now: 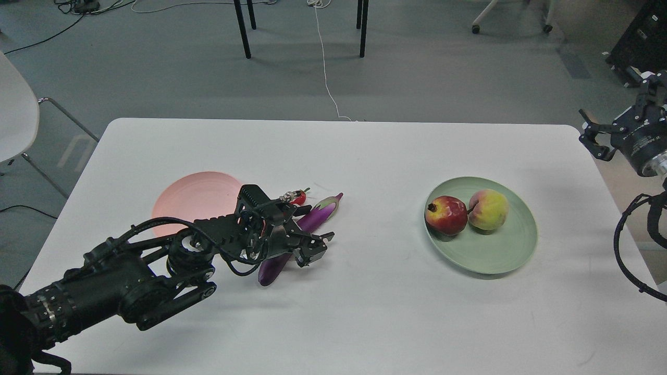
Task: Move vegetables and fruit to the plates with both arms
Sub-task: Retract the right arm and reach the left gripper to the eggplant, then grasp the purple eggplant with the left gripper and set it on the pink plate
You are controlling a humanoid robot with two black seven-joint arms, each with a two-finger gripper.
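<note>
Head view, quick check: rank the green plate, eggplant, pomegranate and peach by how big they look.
1. Green plate, largest.
2. Eggplant, long, though the left tool hides its middle.
3. Pomegranate and peach look about alike; I won't rank them.

Even overhead light, bright. Soft shadows under the left arm (156, 265) and green plate (482, 245). Sharp focus; white table (365, 312) slightly washed.
</note>
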